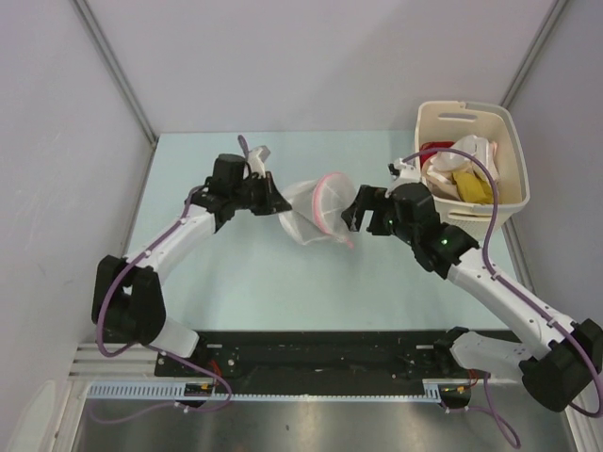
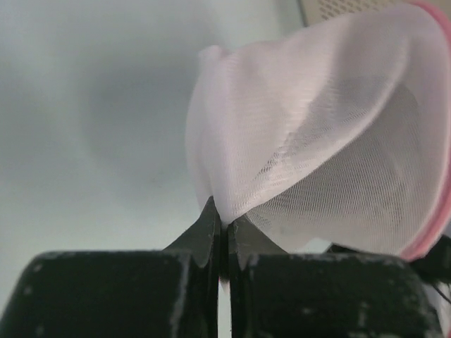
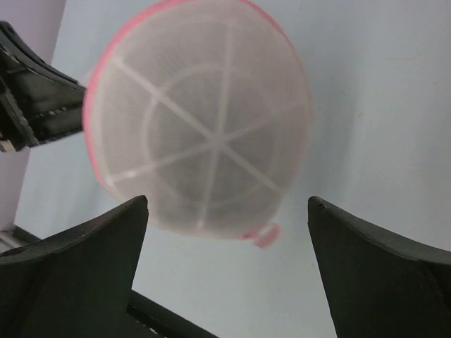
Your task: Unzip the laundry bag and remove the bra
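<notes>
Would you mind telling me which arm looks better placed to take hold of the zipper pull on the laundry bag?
Probably the right. The left gripper is shut on the laundry bag mesh, holding it up, while the right gripper is open and faces the bag's pink rim, with a small pink tab between its fingers.

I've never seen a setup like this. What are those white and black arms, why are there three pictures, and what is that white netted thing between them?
These are two robot arms fixed at the near edge of a pale table. One picture looks down from above; the other two come from small cameras on each wrist. The netted thing is a laundry bag of white mesh with pink trim. The left gripper is shut, pinching a fold of the mesh. The right gripper is open, its two dark fingers spread either side of the bag's round face without touching it. At the far right corner stands a cream basket holding white, yellow and red clothes.
</notes>
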Robot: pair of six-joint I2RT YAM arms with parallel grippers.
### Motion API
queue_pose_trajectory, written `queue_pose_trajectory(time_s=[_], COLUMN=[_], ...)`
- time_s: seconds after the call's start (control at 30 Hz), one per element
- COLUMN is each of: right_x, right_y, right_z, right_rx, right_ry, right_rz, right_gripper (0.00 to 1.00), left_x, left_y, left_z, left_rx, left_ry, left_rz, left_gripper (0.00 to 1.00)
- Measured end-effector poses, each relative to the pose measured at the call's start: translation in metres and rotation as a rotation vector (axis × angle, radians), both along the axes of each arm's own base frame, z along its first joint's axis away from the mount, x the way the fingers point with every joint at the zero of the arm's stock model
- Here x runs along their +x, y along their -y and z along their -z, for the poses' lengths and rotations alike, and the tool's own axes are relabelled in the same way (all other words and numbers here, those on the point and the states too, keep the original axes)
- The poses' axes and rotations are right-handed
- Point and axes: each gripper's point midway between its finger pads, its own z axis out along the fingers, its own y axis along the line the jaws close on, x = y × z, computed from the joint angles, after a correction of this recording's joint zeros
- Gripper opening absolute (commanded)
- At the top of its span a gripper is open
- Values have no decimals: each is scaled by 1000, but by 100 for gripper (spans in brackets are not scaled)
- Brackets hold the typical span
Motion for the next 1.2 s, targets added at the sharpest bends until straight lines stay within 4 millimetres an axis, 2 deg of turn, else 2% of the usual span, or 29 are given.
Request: queue_pose_trajectory(time_s=[0.1,0.23,0.4,0.53,0.77,0.87,0.9,0.97,1.03,1.07,1.17,1.2], right_x=[1,1,5,2,-10,-14,-15,-17,-20,-22,-26,-27], right_y=[-5,-6,12,25,5,-4,-7,-16,-24,-27,-35,-36], right_z=[6,11,21,27,30,27,24,15,6,3,-6,-7], right_rx=[37,92,199,288,407,466,484,510,534,536,566,571], right_ry=[-42,-88,-133,-154,-158,-149,-144,-120,-98,-85,-74,-74], right_rz=[-15,-27,-1,7,-107,-153,-169,-208,-243,-257,-280,-283], right_gripper=[100,100,100,100,97,85,73,59,8,0,0,0], left_x=[-16,-28,-20,-13,-15,-15,-15,-15,-17,-18,-21,-22], left_y=[17,26,23,13,13,15,15,15,15,15,14,14], left_z=[13,19,0,-9,-26,-32,-34,-34,-32,-30,-23,-22], left_rx=[-102,-201,-286,-347,-421,-440,-444,-447,-449,-450,-448,-448], left_ry=[-41,-81,-34,-15,1,14,18,19,14,8,-15,-21], left_rz=[108,180,204,189,211,221,222,223,223,223,222,221], left_gripper=[0,0,0,0,0,0,0,0,0,0,0,4])
